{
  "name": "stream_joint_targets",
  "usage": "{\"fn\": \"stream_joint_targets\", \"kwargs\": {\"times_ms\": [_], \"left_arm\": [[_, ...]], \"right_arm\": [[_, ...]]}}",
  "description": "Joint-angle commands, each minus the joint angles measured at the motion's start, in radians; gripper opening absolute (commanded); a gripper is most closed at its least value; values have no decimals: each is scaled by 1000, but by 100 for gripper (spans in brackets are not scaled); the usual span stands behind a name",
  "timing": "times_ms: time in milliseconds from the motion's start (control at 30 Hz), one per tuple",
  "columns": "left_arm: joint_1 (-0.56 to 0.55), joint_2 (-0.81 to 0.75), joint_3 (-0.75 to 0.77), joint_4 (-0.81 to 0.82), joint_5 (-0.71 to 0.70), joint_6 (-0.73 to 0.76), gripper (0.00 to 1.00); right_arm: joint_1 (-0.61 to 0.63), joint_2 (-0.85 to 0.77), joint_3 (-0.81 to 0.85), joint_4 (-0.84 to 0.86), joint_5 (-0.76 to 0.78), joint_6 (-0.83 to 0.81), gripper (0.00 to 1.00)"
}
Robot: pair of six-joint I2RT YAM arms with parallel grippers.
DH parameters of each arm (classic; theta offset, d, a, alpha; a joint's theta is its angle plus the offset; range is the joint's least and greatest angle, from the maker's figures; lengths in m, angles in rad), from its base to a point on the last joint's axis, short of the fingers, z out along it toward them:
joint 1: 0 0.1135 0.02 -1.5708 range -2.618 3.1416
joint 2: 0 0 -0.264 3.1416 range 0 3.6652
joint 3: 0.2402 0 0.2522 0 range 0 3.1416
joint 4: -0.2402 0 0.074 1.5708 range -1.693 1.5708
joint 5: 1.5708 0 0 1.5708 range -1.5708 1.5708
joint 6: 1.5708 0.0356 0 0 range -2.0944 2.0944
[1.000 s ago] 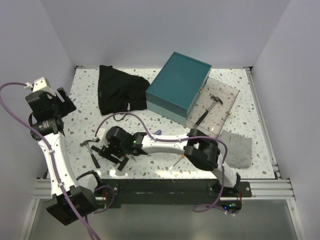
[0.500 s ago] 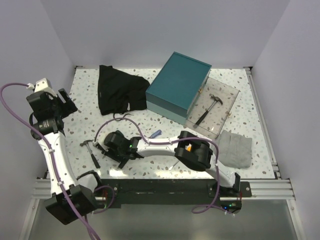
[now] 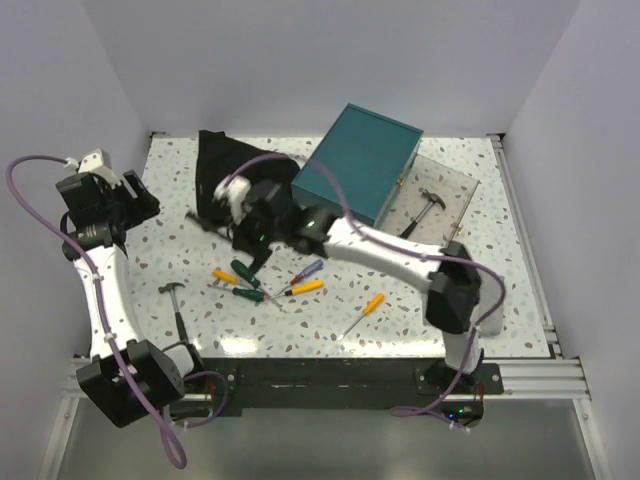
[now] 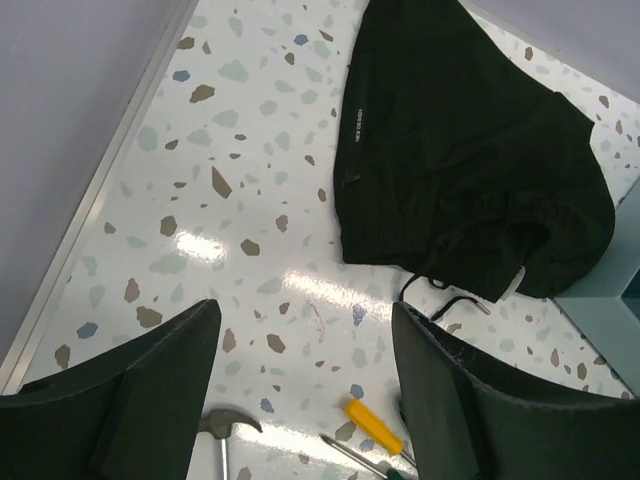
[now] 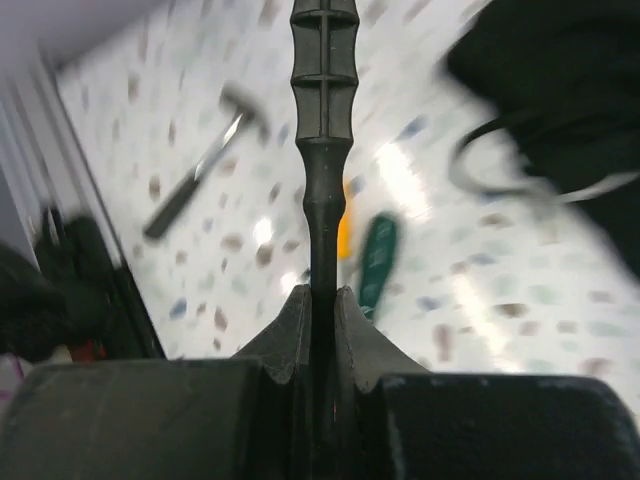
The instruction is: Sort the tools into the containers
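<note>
My right gripper (image 5: 322, 303) is clamped on a black ribbed bar (image 5: 323, 95), which sticks straight out from between the closed fingers; the wrist view is blurred, so I cannot say more about which tool it is. From above, that arm reaches across the desk (image 3: 180, 240) and holds the bar just beside the bag (image 3: 232, 170). My left gripper (image 4: 302, 322) hangs over the far left of the desk with its fingers apart and nothing between them. Only one hammer (image 3: 428, 203) lies in the box (image 3: 455, 185). The case (image 3: 360, 160) looks shut, so I cannot see what it holds. Left on the desk are six screwdrivers (image 3: 248, 293), in orange, green and blue-red, scattered in front of the bag, and a second hammer (image 3: 177, 298) near the left edge. I judge the sorting to be in its early part: one tool is stowed, one is in my grip and probably bound for the box, and seven wait
</note>
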Motion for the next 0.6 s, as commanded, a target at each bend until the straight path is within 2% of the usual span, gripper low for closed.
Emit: {"fn": "stream_joint_targets", "kwargs": {"times_ms": [0,133,267,333,433,567], "left_arm": [[-63,52,64,60,40,-21,73],[-131,85,46,49,34,-15,73],[-153,121,-6,9,43,-4,73],[-154,143,0,-40,43,4,72],[-154,166,30,-95,-1,24,72],[-154,163,40,-150,-70,41,72]], "right_arm": [[-208,-236,21,-3,62,190,0],[-436,-371,-51,-37,281,241,0],[-659,-465,-105,-121,415,361,0],[-780,-483,-134,-176,428,445,0],[-892,-497,-208,-249,390,508,0],[-949,-485,-345,-283,346,571,0]]}}
